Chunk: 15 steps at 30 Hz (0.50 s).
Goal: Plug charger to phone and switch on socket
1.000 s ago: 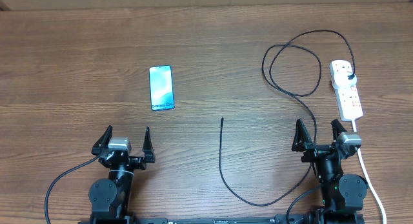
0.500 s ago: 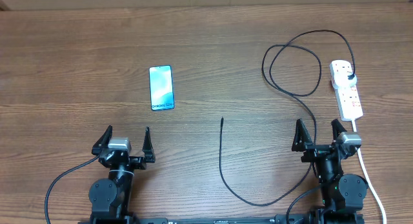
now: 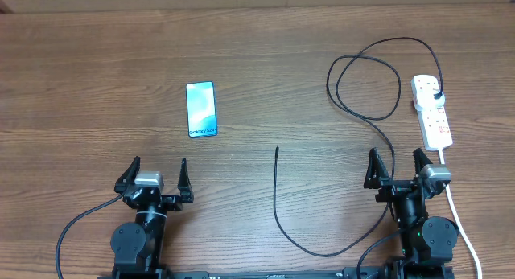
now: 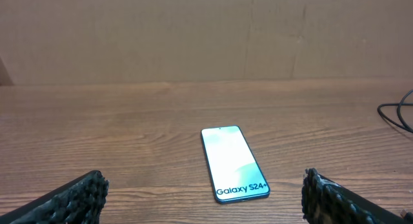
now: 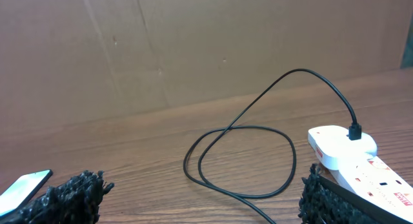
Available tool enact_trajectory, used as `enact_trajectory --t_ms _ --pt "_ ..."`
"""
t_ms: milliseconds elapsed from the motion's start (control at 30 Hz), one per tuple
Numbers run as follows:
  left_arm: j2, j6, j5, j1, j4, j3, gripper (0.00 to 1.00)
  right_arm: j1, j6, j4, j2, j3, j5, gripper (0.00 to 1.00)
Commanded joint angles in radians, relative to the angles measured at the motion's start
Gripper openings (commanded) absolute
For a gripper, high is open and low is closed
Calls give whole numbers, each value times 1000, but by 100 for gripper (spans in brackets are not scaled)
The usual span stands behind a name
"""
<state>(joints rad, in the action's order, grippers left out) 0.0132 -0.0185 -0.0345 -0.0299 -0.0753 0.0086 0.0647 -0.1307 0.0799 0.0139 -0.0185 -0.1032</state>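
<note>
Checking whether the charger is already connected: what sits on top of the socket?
The charger's white plug stands in the socket at its far end; nothing else rests on top. The plug's pins are hidden inside the socket.

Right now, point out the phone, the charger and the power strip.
phone [image 3: 201,109]: overhead view, middle of its screen.
charger [image 3: 276,182]: overhead view, straight stretch of cable below its free tip.
power strip [image 3: 435,121]: overhead view, white body by the red switches.

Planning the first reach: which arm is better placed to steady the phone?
Left. The slim light-blue-screened smartphone lies just ahead of the open left gripper; the open right gripper sits far across, by the white power strip.
</note>
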Motion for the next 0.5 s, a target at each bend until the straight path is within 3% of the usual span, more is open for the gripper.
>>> enact_trajectory --t_ms 0,467 --pt "-9 19 -14 11 0 -4 100 -4 4 -3 -11 11 9 100" --pt "-9 19 -11 11 6 -4 100 -4 4 -3 -11 11 9 100"
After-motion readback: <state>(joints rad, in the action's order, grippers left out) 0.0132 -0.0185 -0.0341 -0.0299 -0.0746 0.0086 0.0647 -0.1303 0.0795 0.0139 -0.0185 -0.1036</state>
